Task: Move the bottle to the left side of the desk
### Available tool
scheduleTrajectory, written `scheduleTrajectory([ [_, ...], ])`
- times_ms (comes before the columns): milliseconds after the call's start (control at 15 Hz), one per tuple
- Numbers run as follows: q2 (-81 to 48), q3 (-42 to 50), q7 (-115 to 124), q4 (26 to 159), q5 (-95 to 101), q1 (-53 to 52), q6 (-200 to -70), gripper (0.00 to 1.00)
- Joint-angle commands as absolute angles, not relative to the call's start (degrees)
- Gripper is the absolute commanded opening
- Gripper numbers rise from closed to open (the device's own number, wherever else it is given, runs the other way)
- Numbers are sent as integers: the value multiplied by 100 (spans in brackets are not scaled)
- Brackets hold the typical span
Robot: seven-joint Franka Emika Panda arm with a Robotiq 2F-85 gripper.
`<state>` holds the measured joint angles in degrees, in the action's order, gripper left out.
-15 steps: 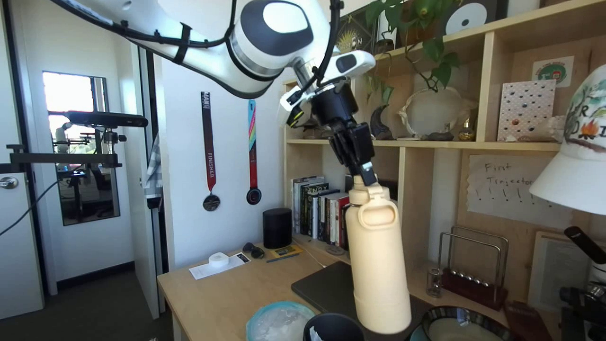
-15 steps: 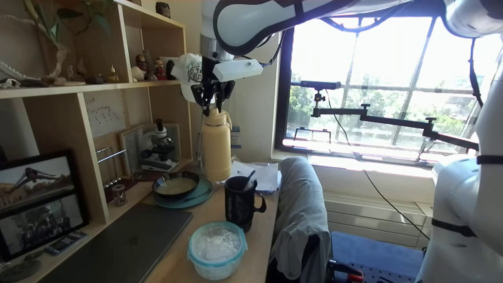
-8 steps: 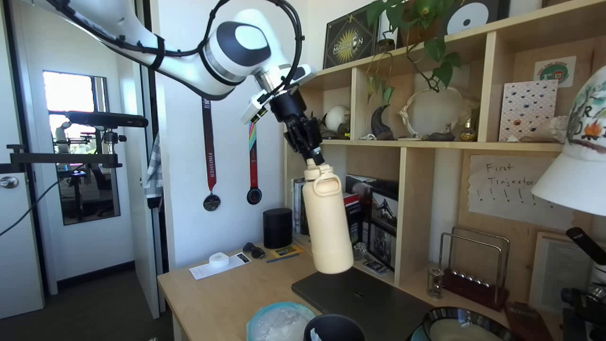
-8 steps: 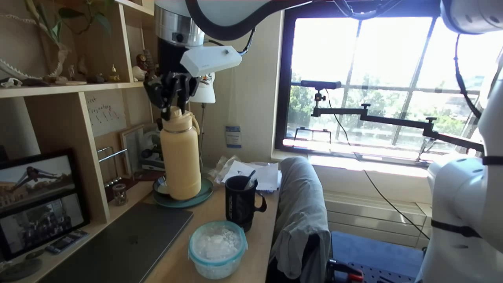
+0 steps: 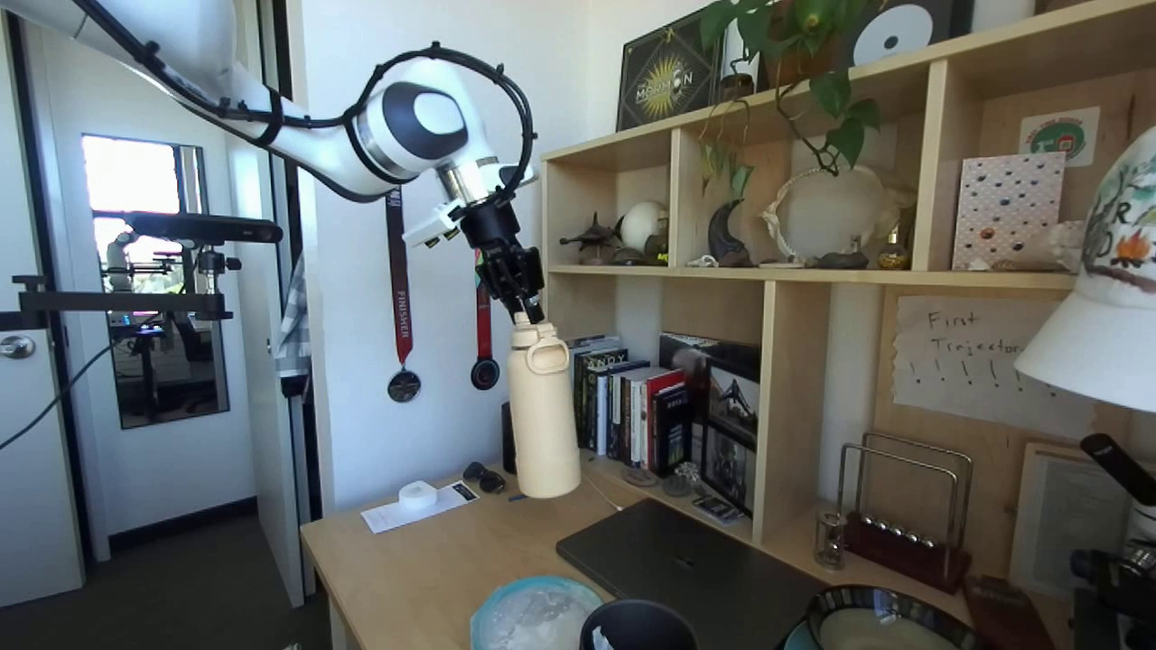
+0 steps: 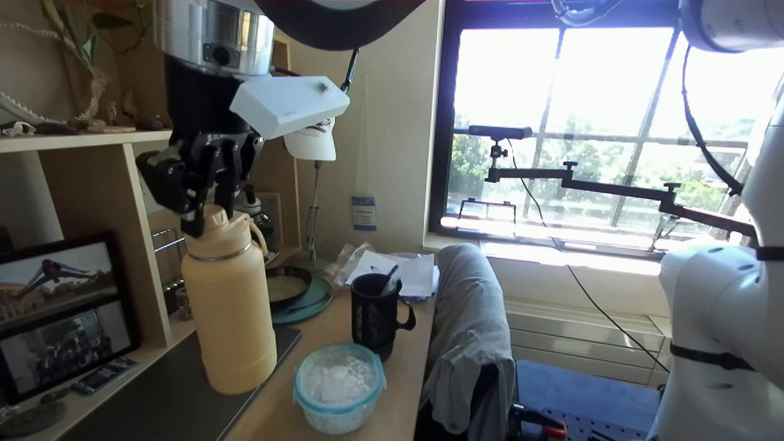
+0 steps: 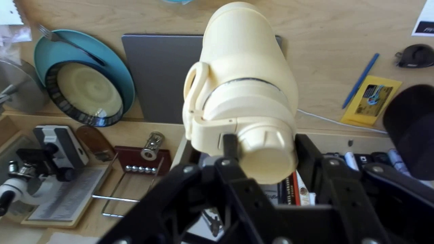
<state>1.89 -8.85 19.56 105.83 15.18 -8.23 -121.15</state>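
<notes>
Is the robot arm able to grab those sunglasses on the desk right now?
Probably not: its tool is gripping the bottle by its top, so it would likely have to put that down first. Nothing seems to lie on the sunglasses, so a free tool might get them.

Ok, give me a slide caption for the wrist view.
Gripper holding the cream bottle by its cap above the desk, where a laptop and teal plate lie.

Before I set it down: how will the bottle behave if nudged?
The bottle looks rigid: no visible dents. Held only by its cap in the claw, it may swing. Tall and narrow, it could tip once standing.
</notes>
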Motion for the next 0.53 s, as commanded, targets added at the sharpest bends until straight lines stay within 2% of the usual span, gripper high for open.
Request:
scheduleTrajectory([
  [0, 235, -962, 1587, 10646, 1114, -917, -11997, 20],
  [467, 256, -1006, 1057, 11237, 300, -1032, -12112, 20],
])
